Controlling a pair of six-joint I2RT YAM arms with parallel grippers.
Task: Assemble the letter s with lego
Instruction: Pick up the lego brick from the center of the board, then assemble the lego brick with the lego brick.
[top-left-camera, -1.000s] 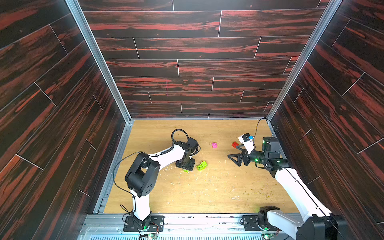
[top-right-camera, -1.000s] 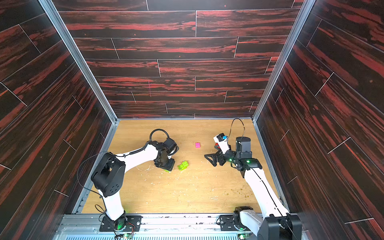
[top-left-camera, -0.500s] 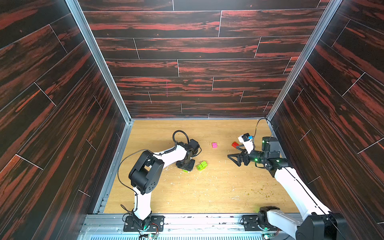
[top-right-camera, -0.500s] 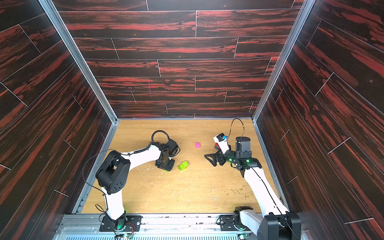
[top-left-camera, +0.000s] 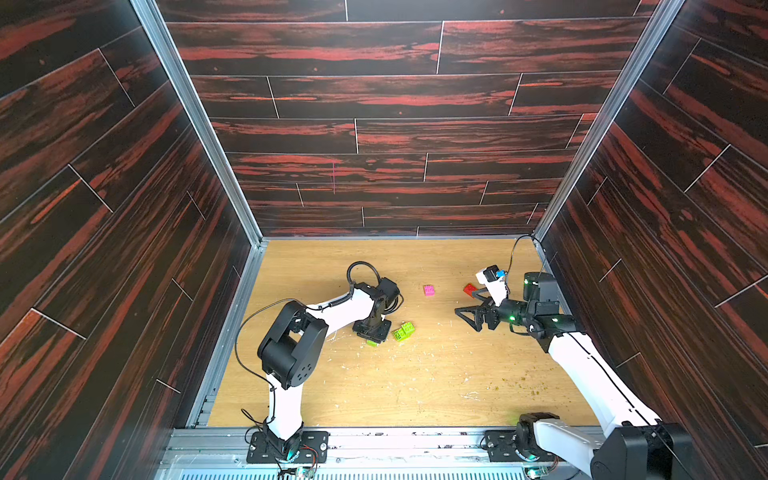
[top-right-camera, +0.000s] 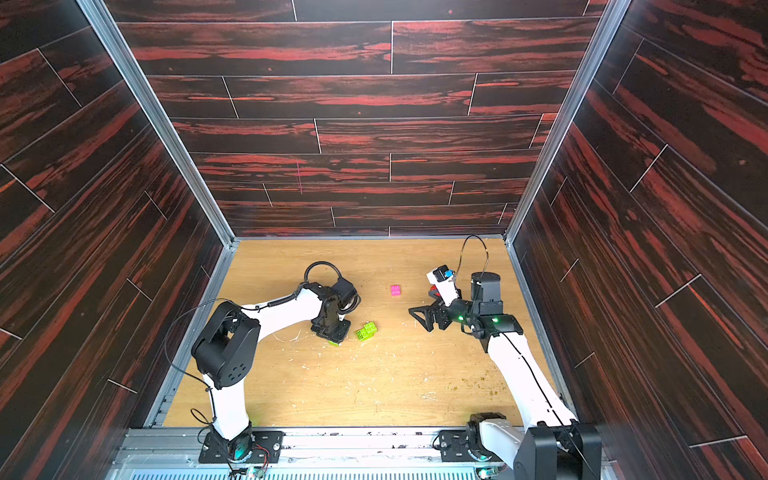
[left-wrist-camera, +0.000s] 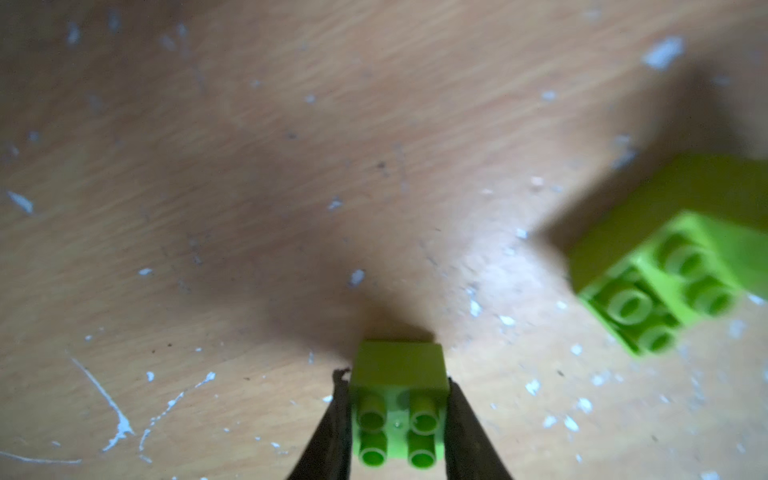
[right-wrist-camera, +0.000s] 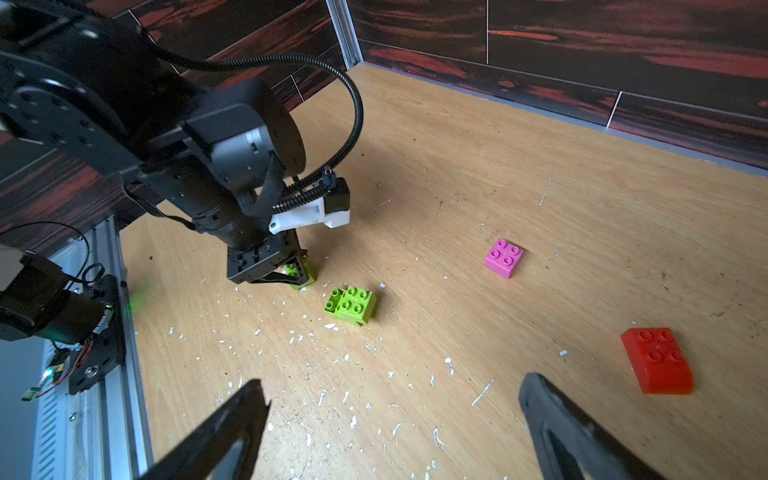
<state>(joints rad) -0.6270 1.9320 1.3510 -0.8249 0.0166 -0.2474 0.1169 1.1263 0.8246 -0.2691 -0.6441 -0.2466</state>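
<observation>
Left gripper (left-wrist-camera: 395, 380) jaws pinching a lime green studded plastic brick (left-wrist-camera: 398, 419) mid wooden bench (top-left-camera: 415, 382), beside two joined lime green bricks (top-left-camera: 403, 331); right gripper (right-wrist-camera: 395, 382) jaws spread, near the right edge.

One lime brick (left-wrist-camera: 399, 399) gripped; joined lime pair (right-wrist-camera: 351, 305), pink brick (right-wrist-camera: 503, 257), red brick (right-wrist-camera: 656, 359) lie separately

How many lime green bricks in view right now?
3. One lime brick clamped in the left end effector; the other two joined as a pair just beside it. None seem hidden.
</observation>
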